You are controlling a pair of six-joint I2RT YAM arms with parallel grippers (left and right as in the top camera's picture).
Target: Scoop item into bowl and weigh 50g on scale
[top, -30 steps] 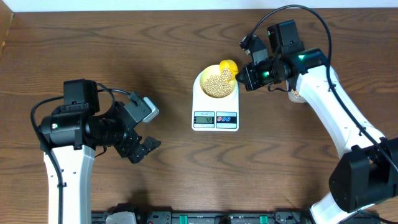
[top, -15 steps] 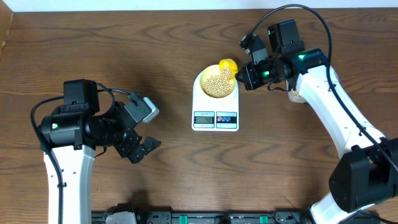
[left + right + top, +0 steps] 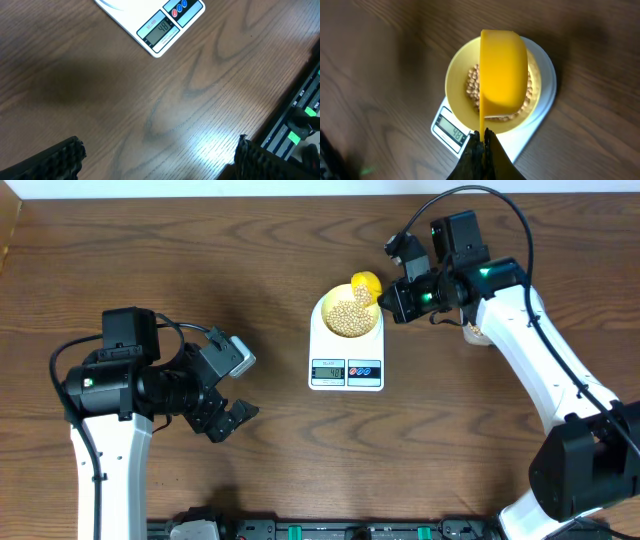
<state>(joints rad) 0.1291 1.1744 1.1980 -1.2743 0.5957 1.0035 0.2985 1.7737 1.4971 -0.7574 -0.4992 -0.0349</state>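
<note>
The white scale (image 3: 346,350) sits mid-table with the pale yellow bowl (image 3: 349,313) on its platform, holding many beige beans (image 3: 349,315). Its display reads 48 in both wrist views. My right gripper (image 3: 392,301) is shut on the thin handle of a bright yellow scoop (image 3: 366,284), held tilted on its side over the bowl's far rim. In the right wrist view the scoop (image 3: 503,70) covers the middle of the bowl (image 3: 457,85), with beans (image 3: 473,85) showing beside it. My left gripper (image 3: 232,420) is open and empty over bare table, left of the scale (image 3: 160,25).
A pale round object (image 3: 473,333) lies partly hidden under the right arm. Equipment with green marks (image 3: 330,530) lines the table's front edge; it also shows in the left wrist view (image 3: 300,125).
The scoop and right gripper have barely moved. The left arm has not moved.
</note>
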